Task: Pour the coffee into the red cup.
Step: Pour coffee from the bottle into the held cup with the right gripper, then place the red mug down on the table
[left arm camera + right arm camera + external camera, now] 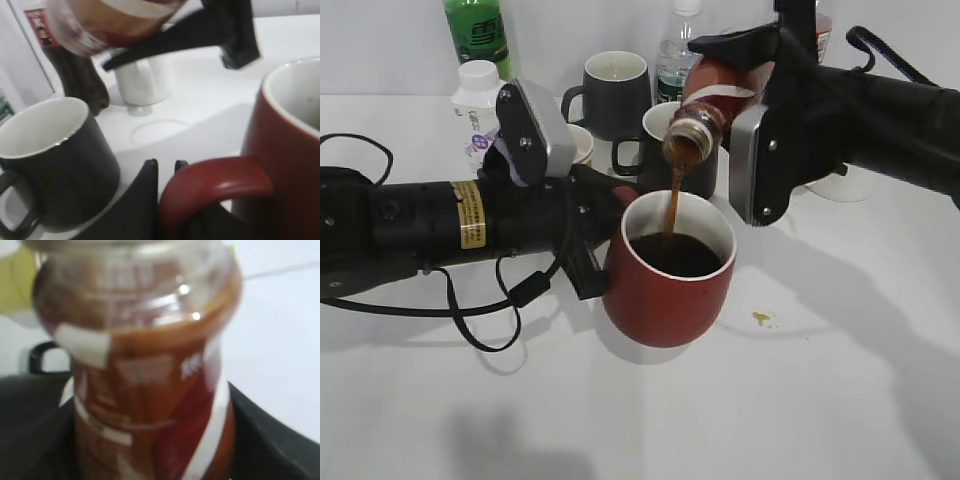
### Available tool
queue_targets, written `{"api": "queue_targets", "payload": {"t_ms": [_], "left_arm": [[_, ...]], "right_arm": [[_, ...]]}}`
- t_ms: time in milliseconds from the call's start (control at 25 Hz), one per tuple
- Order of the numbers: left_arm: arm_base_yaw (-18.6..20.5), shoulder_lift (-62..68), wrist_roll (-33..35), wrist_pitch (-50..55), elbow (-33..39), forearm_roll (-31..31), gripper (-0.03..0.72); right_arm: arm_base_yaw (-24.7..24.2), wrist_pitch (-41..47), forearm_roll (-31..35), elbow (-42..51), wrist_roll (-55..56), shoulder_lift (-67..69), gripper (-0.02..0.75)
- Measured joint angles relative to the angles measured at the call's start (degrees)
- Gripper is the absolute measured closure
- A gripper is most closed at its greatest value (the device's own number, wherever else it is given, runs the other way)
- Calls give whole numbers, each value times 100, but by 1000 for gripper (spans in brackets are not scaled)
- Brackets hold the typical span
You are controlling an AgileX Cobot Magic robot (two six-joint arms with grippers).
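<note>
**Over the red cup, coffee runs from the tilted bottle**

Above the middle of the white table (800,400), the red cup (670,290) is held up with dark liquid inside it. The left tool (595,245) is closed on the cup's loop handle (215,182); the left wrist view shows black fingers (145,195) at either side of the handle.

Just above the cup, the coffee bottle (715,105) is tipped mouth-down, and a thin brown stream (673,205) falls from its neck into the cup. The right tool (745,75) grips the bottle by its body, and the right wrist view shows the label and clear plastic filling nearly the whole frame (145,390).

Behind the cup the space is crowded. One black mug (695,150) stands directly behind the pouring bottle, close to its neck, and a second black mug (610,90) stands further back to the left. A white bottle (478,105) and a green bottle (477,30) stand at the back left, behind the left arm, and a clear water bottle (677,55) stands between the mugs at the rear. A small yellowish spot (761,318) lies on the table just right of the red cup.
</note>
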Motion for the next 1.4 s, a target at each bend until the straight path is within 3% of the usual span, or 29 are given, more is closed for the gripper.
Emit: {"api": "queue_targets", "payload": {"t_ms": [480, 720, 1160, 1400], "left_arm": [[12, -181, 12, -66, 5, -343, 621], [232, -428, 17, -46, 80, -693, 621], [1183, -1586, 17, 90, 930, -1363, 621], [1766, -2084, 17, 421, 1237, -1548, 621]], "right_arm": [[0, 258, 17, -6, 2807, 0, 227], [0, 188, 69, -212, 4401, 0, 227], [0, 257, 2286, -386, 5215, 0, 227], [0, 515, 2657, -336, 5655, 0, 227]]}}
